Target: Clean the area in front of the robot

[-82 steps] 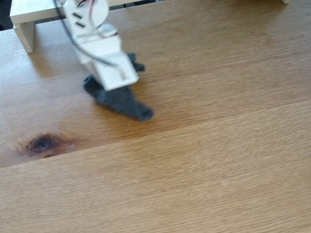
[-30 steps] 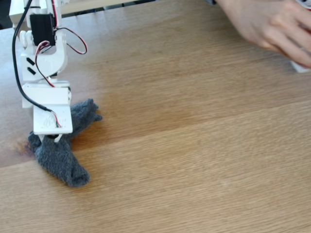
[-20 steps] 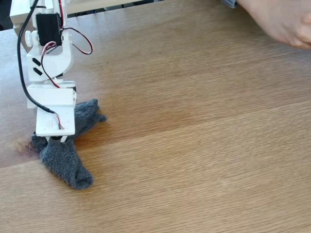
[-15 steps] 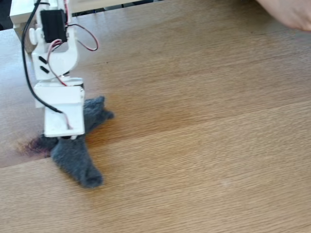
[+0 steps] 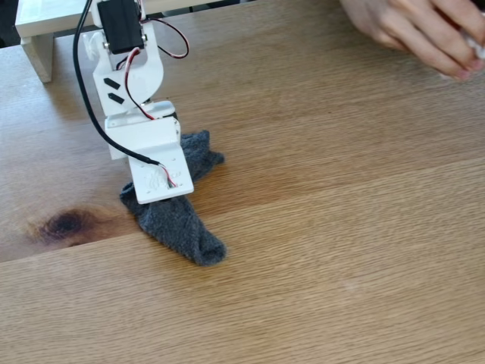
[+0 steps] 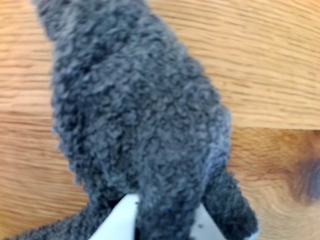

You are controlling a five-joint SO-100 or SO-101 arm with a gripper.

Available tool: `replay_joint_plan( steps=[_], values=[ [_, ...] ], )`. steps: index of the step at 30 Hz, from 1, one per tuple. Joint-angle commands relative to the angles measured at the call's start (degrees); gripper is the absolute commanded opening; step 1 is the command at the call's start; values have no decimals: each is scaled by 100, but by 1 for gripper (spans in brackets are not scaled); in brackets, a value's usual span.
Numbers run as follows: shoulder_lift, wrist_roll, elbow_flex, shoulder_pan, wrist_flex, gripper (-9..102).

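Wiping looks to be underway, not finished. In the fixed view the robot (image 5: 140,114) leans down over the table (image 5: 341,227), and its fingers (image 5: 163,206) hold a fold of a dark grey fleecy cloth (image 5: 182,227) on the wood; the white housing hides the tips, so from here I cannot tell how they stand. A dark knot (image 5: 64,225) lies just beside the cloth, to the left of the fingers, and a white shelf (image 5: 42,30) stands behind them. A person's hand (image 5: 413,30) reaches in well apart, at the upper right. Most of the wood to the right of the fingers seems not yet covered, I judge.

In the wrist view two white fingers (image 6: 120,220) pinch a fold of the cloth (image 6: 135,110), which spreads away from them over the table (image 6: 270,65).
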Motion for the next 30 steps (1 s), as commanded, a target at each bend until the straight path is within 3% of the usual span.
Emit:
replay_joint_plan(
  steps=[1, 7, 14, 18, 22, 27, 30],
  values=[
    [606, -237, -132, 1362, 536, 0],
    [1960, -431, -132, 2733, 2602, 0],
    [3454, -694, -123, 3357, 5256, 0],
    [4166, -1028, 105, 3656, 5906, 0],
    [4896, -1635, 1371, 3981, 5353, 0],
    [5625, -2250, 3683, 4333, 3375, 1],
    [5757, -2426, 4825, 4447, 2109, 12]
  ],
)
